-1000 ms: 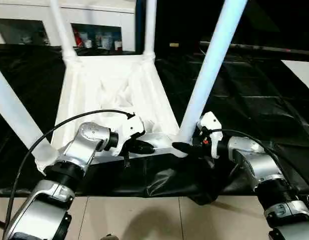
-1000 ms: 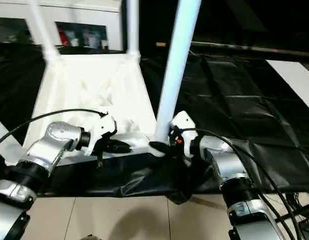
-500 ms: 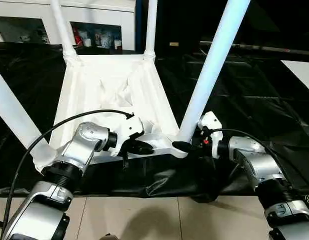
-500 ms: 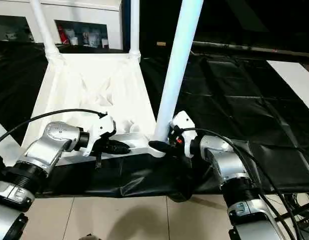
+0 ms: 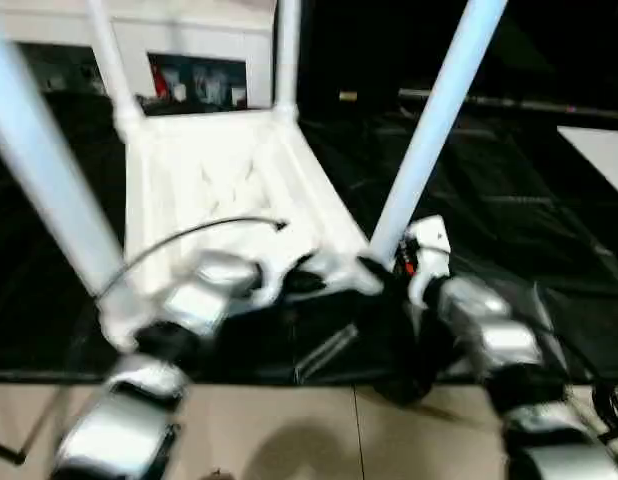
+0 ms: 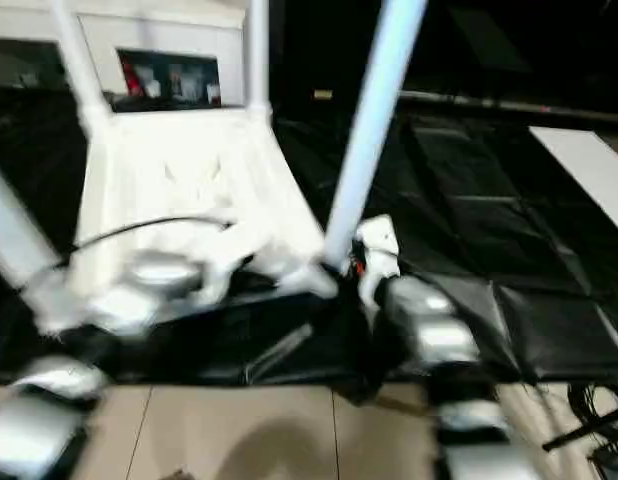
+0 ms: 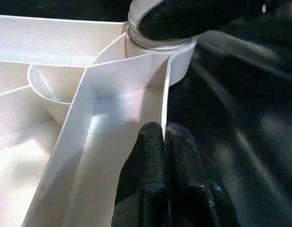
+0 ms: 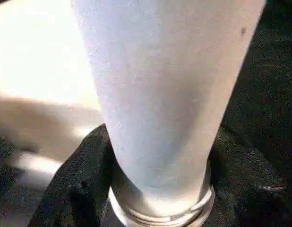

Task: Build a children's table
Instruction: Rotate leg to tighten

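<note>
The white children's table top [image 5: 219, 170] lies upside down on a black sheet, ribbed underside up, with its legs standing in the corner sockets. My left gripper [image 7: 164, 137] is shut on the thin near rim of the top, one finger on each side of the wall. At the near right corner, my right gripper [image 5: 374, 270] is clamped around the base of that leg [image 8: 165, 94], just above its socket. A black finger [image 8: 75, 189] hugs each side of it. The near left leg [image 5: 49, 170] and two far legs [image 5: 107, 60] point upward.
The black sheet [image 5: 509, 200] covers the work table under and to the right of the children's table. Pale tiles [image 5: 319, 430] lie at the near edge. A white cabinet with shelves [image 5: 199, 80] stands behind, a white panel [image 5: 599, 150] at far right, and cables [image 6: 599, 420] by my right arm.
The whole view has shifted and blurred. Both grippers keep their holds. The table's near edge, with the grippers on it, sits slightly higher and further right in the picture.
</note>
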